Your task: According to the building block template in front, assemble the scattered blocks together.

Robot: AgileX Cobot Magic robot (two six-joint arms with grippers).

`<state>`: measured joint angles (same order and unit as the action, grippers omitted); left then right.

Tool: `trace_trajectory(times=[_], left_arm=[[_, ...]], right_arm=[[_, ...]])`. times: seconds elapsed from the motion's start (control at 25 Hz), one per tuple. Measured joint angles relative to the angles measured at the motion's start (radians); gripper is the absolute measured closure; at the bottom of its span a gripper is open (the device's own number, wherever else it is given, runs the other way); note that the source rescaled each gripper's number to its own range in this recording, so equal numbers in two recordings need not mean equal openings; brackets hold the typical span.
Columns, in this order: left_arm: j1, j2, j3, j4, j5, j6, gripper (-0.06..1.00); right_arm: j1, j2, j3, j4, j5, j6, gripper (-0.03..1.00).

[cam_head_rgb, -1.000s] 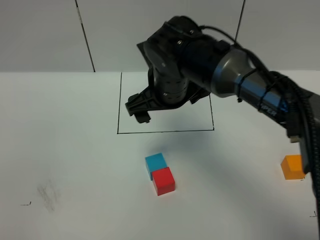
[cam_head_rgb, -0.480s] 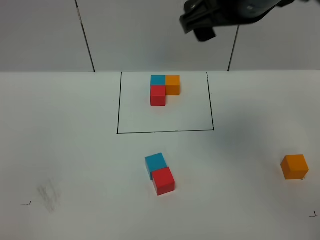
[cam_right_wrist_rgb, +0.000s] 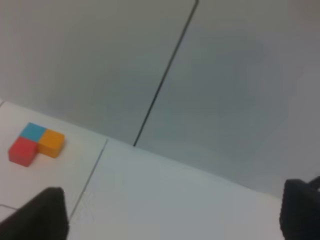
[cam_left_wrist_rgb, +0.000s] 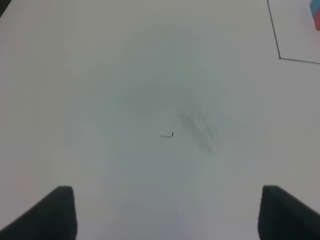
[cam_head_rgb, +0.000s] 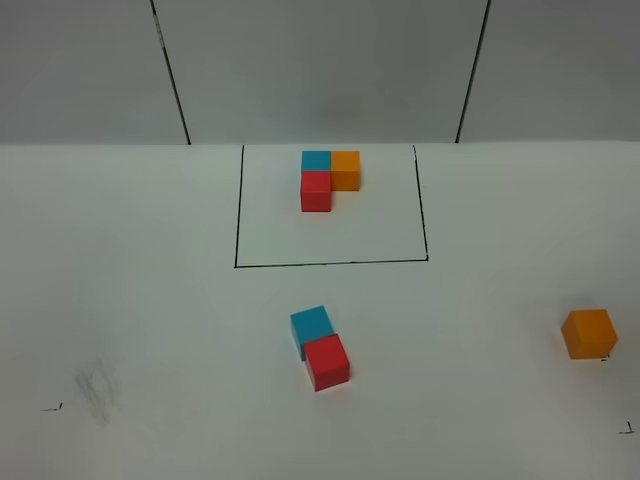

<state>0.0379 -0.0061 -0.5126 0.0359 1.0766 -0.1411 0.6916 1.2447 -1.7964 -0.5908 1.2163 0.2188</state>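
Note:
The building block template [cam_head_rgb: 328,178] is a small L of blue, orange and red cubes inside the black outlined rectangle [cam_head_rgb: 240,210]. Of the scattered blocks, the blue cube [cam_head_rgb: 311,326] and the red cube [cam_head_rgb: 327,361] touch each other in front of the rectangle. The orange cube [cam_head_rgb: 588,333] sits alone at the far right. Neither arm shows in the exterior high view. My left gripper [cam_left_wrist_rgb: 167,215] is open above bare table. My right gripper [cam_right_wrist_rgb: 172,215] is open and holds nothing, with the template [cam_right_wrist_rgb: 35,144] far off in its view.
A grey smudge [cam_head_rgb: 97,388] and small black marks [cam_head_rgb: 52,408] lie on the white table at the front left. A panelled grey wall [cam_head_rgb: 320,70] stands behind the table. In the left wrist view a corner of the rectangle [cam_left_wrist_rgb: 280,58] shows.
The right arm, which hung over the rectangle and hid the template, has lifted up and out of the exterior high view. The blocks have not moved.

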Motion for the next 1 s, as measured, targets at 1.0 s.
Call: trace_trajectory(times=[1.0], left_arm=[[0.0,0.0,0.0,0.0,0.0,0.0,-0.05]], right_arm=[[-0.343,-0.305,0.513,-0.084,0.006,0.077,0.35]])
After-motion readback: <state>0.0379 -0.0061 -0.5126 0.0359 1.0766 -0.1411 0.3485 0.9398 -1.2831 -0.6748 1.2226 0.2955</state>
